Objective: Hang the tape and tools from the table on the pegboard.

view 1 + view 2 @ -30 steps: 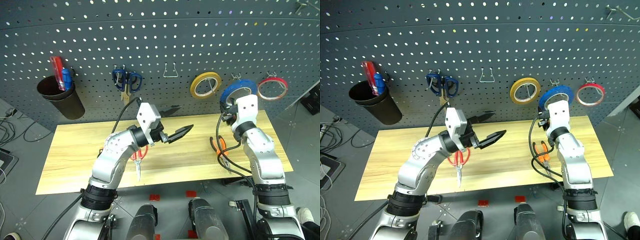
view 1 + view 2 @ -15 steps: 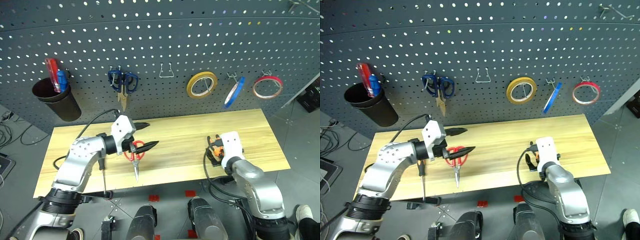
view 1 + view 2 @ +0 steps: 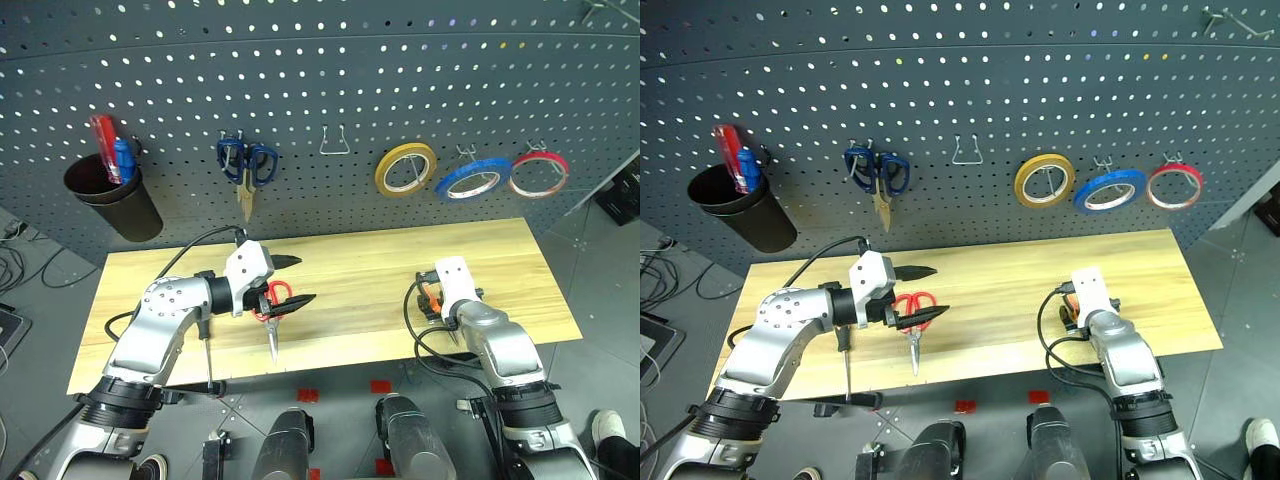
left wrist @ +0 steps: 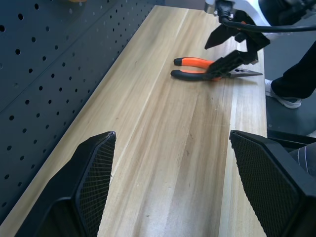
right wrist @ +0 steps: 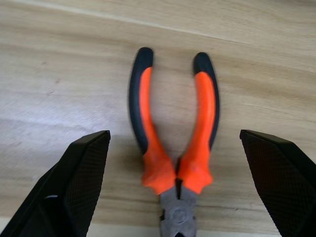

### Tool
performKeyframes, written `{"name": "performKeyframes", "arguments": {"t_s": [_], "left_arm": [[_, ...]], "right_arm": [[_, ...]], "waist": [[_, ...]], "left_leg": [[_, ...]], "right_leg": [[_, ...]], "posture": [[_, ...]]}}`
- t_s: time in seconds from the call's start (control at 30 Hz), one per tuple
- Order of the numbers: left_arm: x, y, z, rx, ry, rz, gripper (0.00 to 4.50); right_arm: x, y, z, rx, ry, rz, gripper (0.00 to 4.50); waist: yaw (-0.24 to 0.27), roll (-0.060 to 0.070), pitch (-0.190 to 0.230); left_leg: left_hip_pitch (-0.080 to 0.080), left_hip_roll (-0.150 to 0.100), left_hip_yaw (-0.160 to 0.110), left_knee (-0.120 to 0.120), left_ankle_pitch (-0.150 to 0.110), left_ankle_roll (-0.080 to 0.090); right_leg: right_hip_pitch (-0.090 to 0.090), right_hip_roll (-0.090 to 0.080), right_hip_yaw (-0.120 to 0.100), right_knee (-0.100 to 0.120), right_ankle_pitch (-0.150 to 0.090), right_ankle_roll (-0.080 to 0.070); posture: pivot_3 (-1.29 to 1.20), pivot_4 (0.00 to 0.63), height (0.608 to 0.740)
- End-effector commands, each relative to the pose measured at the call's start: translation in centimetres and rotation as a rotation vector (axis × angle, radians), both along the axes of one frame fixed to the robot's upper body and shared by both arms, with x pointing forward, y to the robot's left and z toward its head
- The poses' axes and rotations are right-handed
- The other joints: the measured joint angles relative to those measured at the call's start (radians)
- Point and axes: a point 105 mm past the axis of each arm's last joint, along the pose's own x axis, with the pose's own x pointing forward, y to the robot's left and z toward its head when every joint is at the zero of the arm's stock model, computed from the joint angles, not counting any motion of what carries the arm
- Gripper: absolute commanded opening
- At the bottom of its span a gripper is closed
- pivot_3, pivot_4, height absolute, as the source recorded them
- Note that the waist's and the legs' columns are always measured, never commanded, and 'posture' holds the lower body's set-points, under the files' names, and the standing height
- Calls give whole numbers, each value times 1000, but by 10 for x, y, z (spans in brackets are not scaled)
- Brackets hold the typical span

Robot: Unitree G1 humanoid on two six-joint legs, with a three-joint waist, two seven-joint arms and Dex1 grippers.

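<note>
Blue tape [image 3: 467,182] already on its pegboard [image 3: 330,100] hook; right gripper [image 5: 175,163], jaws wide and empty, straddles the pliers [image 5: 175,138] on the table [image 3: 380,270] for a handle grasp, while left gripper [image 3: 290,282] waits open above the red scissors [image 3: 274,305].

A blue tape roll [image 3: 468,181] hangs on the dark grey pegboard [image 3: 400,90]. On the wooden bench [image 3: 350,270] lie orange-and-black long-nose pliers [image 5: 173,133], handles spread, red-handled scissors [image 3: 912,310], and a slim black-handled screwdriver [image 3: 845,360] near the front edge.
</note>
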Motion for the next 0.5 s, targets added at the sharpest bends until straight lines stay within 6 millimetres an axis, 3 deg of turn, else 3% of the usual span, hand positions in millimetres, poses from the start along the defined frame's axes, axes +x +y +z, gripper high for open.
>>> {"name": "performKeyframes", "arguments": {"t_s": [0.03,0.27,0.5], "left_arm": [[-3,-6,5,-7,-36,-22,3896],[-2,-7,7,-13,-42,-19,3896],[-2,-7,7,-17,-45,-16,3896]], "right_arm": [[4,-7,-4,44,27,-44,4491],[18,-27,-5,55,62,-106,4491],[11,-20,-17,143,193,-62,4491]], "waist": [[0,0,0],[0,0,0],[0,0,0]], "left_leg": [[0,0,0,0,0,0],[0,0,1,1,0,0],[0,0,1,1,0,0]], "right_leg": [[0,0,0,0,0,0],[0,-1,1,0,0,0],[0,-1,1,0,0,0]], "posture": [[-62,247,740],[-58,244,740],[-58,237,740]]}}
